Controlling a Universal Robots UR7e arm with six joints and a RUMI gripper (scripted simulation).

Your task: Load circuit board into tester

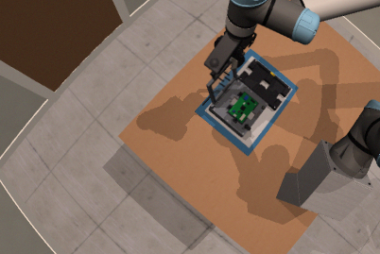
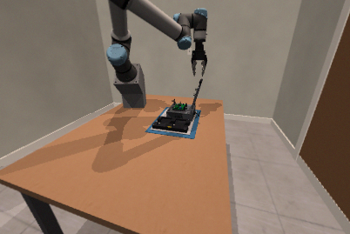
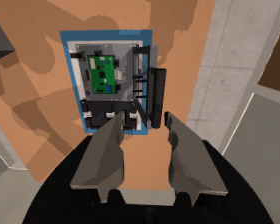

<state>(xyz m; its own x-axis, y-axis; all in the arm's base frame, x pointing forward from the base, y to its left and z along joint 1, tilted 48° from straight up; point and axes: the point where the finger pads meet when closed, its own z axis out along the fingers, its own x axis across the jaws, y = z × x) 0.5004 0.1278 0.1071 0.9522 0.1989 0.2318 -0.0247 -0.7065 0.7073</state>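
The green circuit board [image 1: 244, 104] [image 2: 179, 107] [image 3: 107, 75] lies flat, component side up, in the grey tester [image 1: 222, 109] [image 3: 126, 55]. A white part [image 3: 92, 63] is at its end near a black post [image 3: 75, 55] [image 1: 247, 127]. Whether the pins are through its holes is too small to tell. The black lid [image 1: 211, 93] [image 2: 198, 94] [image 3: 159, 97] stands open, steeply raised, at the tester's side. My gripper [image 2: 198, 75] [image 3: 145, 112] is partly open and empty, above the lid's upper edge. In the top view its fingertips are hard to make out.
The black tray [image 1: 272, 93] [image 2: 162, 123] [image 3: 96, 121] sits beside the tester on a blue-edged white mat [image 1: 200, 111] [image 2: 191, 136] [image 3: 67, 35]. The robot's grey base block [image 1: 319, 181] [image 2: 134, 97] stands on the wooden table [image 1: 165, 158] [image 2: 174, 167].
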